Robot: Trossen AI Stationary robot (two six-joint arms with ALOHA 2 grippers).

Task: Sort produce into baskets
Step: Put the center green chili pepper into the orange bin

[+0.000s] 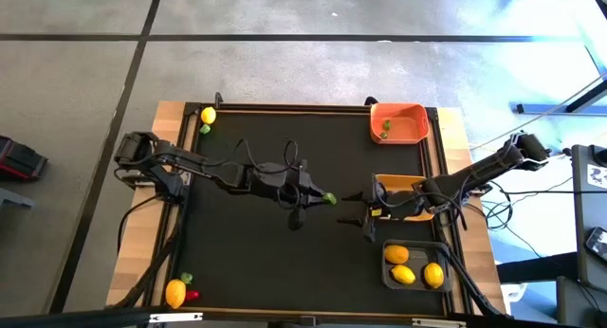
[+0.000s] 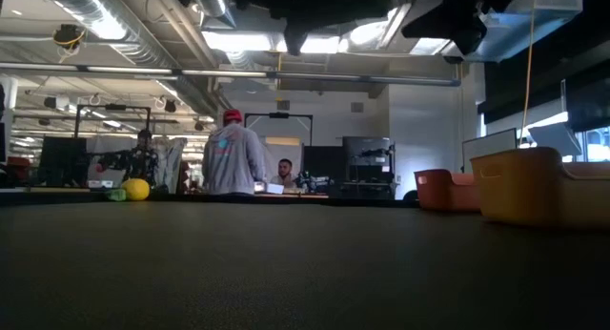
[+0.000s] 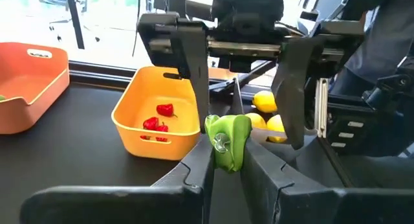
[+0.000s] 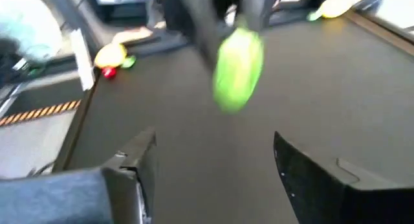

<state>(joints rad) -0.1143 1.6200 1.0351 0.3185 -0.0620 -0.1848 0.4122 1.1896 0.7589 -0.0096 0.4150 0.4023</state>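
my left gripper (image 3: 226,160) clamped on a soft-looking (maybe rubbery) green piece (image 3: 228,141), right gripper (image 4: 213,156) fingers apart, glossy yellow-tan basket (image 3: 158,94) beyond

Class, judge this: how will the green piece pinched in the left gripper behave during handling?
The green piece looks smooth and rounded, so it may slip or roll if released. The left gripper holds it aloft with only its fingertips, suggesting it is light.

Overhead, table-level and two facing wrist cameras.
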